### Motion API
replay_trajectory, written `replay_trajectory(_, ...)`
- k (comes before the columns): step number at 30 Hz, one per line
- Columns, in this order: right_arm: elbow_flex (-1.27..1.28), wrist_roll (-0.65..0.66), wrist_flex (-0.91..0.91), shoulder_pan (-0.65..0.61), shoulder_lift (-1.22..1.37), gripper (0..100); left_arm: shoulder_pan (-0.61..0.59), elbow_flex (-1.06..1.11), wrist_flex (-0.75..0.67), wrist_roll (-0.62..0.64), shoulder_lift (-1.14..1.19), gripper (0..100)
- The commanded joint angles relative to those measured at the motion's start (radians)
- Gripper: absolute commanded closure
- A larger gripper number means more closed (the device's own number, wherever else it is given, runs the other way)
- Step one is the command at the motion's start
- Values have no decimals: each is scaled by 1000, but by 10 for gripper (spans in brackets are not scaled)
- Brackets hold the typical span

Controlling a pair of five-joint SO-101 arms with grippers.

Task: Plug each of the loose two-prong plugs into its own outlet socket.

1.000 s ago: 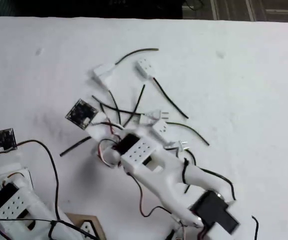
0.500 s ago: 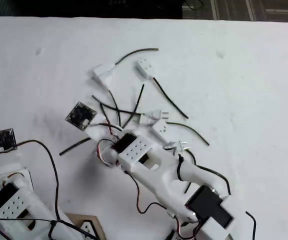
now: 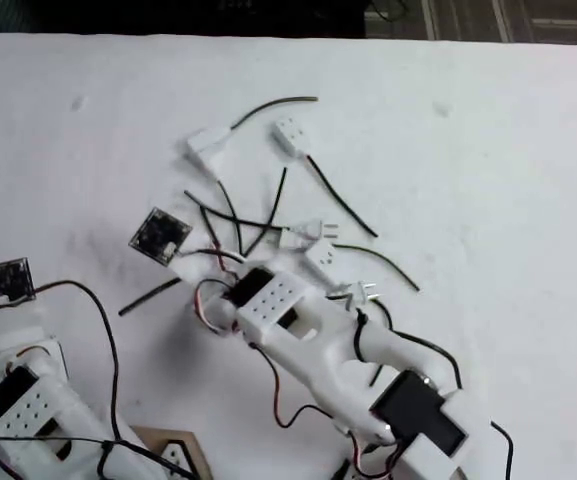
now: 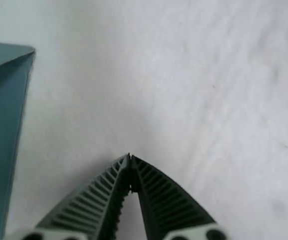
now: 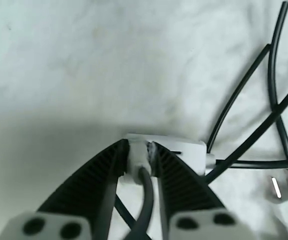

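Note:
My right gripper (image 5: 139, 148) is shut on a small white plug (image 5: 138, 159) whose black cord runs back between the fingers. The plug's front touches a white outlet socket (image 5: 179, 151) lying on the table. In the high view the right arm (image 3: 298, 325) lies across the table's middle. Two loose two-prong plugs (image 3: 308, 233) (image 3: 358, 292) lie by it, with a socket (image 3: 320, 254) between them. Two more white sockets (image 3: 206, 146) (image 3: 290, 133) with black cords lie farther back. My left gripper (image 4: 130, 167) is shut and empty over bare white table.
Black cords (image 3: 258, 225) cross one another between the sockets and the right arm. The left arm (image 3: 18, 405) sits at the near left corner. A teal box edge (image 4: 4, 125) stands beside the left gripper. A wooden piece (image 3: 173, 452) lies at the near edge.
The right arm has shifted slightly, its elbox end moving away from the near edge and its wrist nudging left. The left arm has kept still.

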Motion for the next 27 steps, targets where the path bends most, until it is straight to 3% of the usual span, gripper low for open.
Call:
replay_trajectory(1, 9, 3, 104, -16, -111, 848, -2, -5, -17, -6, -18, 977)
replay_trajectory(5, 8, 3, 200, -19, -243, 736, -2, -5, -17, -6, -18, 977)
replay_trajectory(20, 6, 11, 427, 12, -601, 735, 5, -9, -17, -8, -19, 977)
replay_trajectory(23, 8, 5, 516, 79, -700, 793, 47, -44, -8, -8, -19, 976)
replay_trajectory(27, 15, 3, 575, 203, -805, 955, 64, -175, 54, -8, -19, 976)
